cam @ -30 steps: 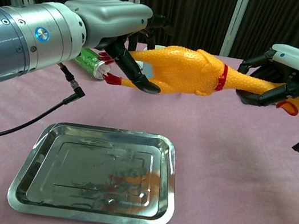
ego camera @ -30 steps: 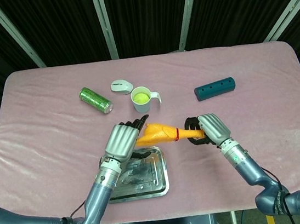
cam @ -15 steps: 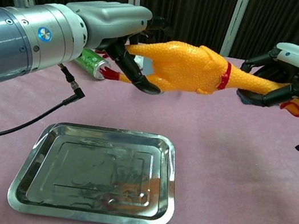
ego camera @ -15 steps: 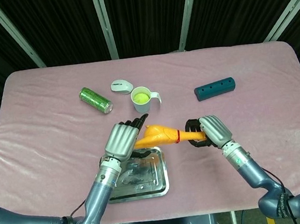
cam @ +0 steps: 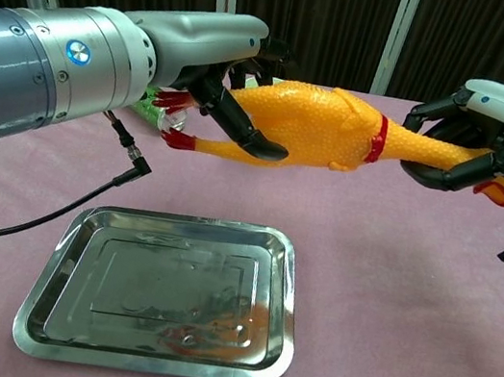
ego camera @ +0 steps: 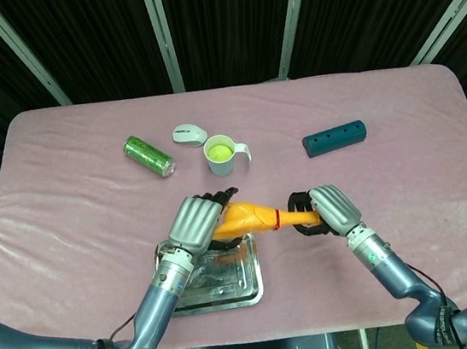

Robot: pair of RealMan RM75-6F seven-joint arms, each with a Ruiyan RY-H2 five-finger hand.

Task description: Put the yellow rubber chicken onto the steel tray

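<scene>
Chest view: the yellow rubber chicken (cam: 317,127) is held level in the air, gripped at its neck by the right hand (cam: 481,136), with the left hand open around its legs, apparently for steadiness, above the steel tray (cam: 78,236) on the pink worktop (cam: 388,301).

rubber chicken (cam: 326,128) above steel tray (cam: 52,272)

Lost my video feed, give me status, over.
Only the right hand holds the rubber chicken, airborne. Steel tray empty below. Nothing in the way.
</scene>
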